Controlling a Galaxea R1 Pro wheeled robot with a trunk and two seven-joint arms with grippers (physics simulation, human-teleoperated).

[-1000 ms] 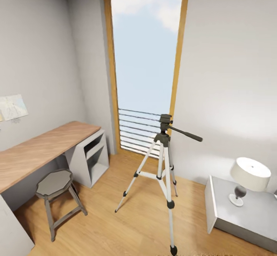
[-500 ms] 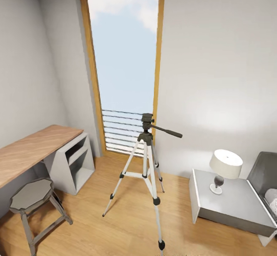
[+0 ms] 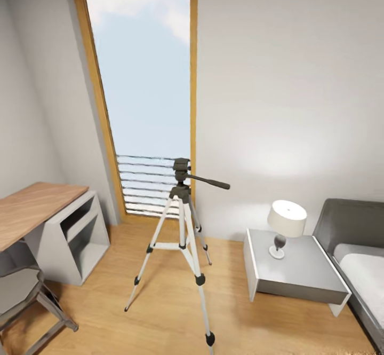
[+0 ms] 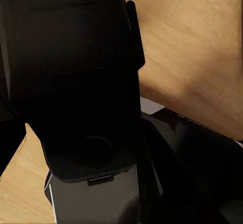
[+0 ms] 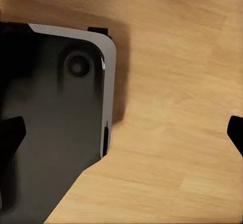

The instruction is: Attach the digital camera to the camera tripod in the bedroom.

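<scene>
Meanwhile the view has swung right: the camera tripod (image 3: pixel 183 237) sits further left, the bed (image 3: pixel 362 269) now shows; the right gripper (image 5: pixel 121 133) gapes wide, the left's state I cannot tell.

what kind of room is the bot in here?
Likely a bedroom: a bed at the right edge, a nightstand with a lamp, plus a desk. The camera tripod stands by the window.

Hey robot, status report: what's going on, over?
Right end effector open, empty. Left end effector: unclear. Camera tripod stands ahead, head bare. Stool, nightstand flank it.

White lamp (image 3: pixel 286 225) on grey nightstand (image 3: pixel 292 270); wooden desk (image 3: pixel 33 211), grey stool (image 3: pixel 24 296) alongside.
</scene>
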